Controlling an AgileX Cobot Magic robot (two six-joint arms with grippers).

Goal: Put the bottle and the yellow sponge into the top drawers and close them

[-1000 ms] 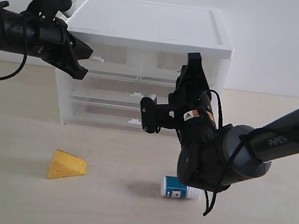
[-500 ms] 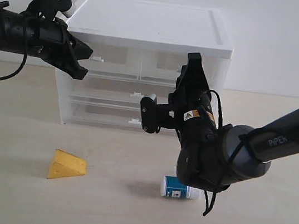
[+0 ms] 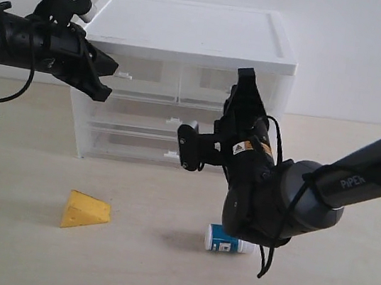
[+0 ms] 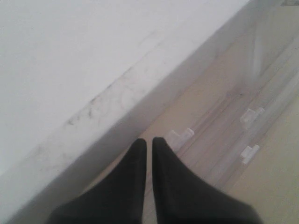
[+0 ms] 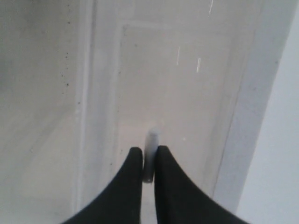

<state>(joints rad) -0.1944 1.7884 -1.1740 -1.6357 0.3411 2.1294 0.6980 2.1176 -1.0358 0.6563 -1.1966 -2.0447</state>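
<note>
Right fingers (image 5: 136, 156): drawn almost together, pinching the right tab handle (image 5: 150, 161), a small white tab, between their tips. Behind the tab is the translucent front of the right top drawer (image 5: 187, 93), which sits flush with the cabinet face.

Left fingers (image 4: 140, 150): closed tip to tip, nothing held. They sit just beside the left tab handle (image 4: 180, 136); I cannot tell whether they touch it. In the exterior view these fingers (image 3: 107, 76) point at the left top drawer (image 3: 151, 72), which is pushed in.

The right fingers (image 3: 245, 79) stand upright against the right half of the cabinet's top row, and the arm (image 3: 268, 197) bends down in front of the lower drawers.

Cabinet (image 3: 193, 32): white, flat lid, at the back of the tabletop against the wall. Under the top row are two full-width drawers (image 3: 135, 131), both pushed in.

Yellow sponge (image 3: 85, 211): wedge lying flat on the tabletop, out in front of the cabinet's left corner and well apart from it.

Bottle (image 3: 222, 239): on its side on the tabletop, in front of the cabinet's right half. It is partly hidden by the right arm, with its blue label facing up.

Tabletop (image 3: 16, 253): pale wood grain, matte. Wall (image 3: 363, 46): plain white.
</note>
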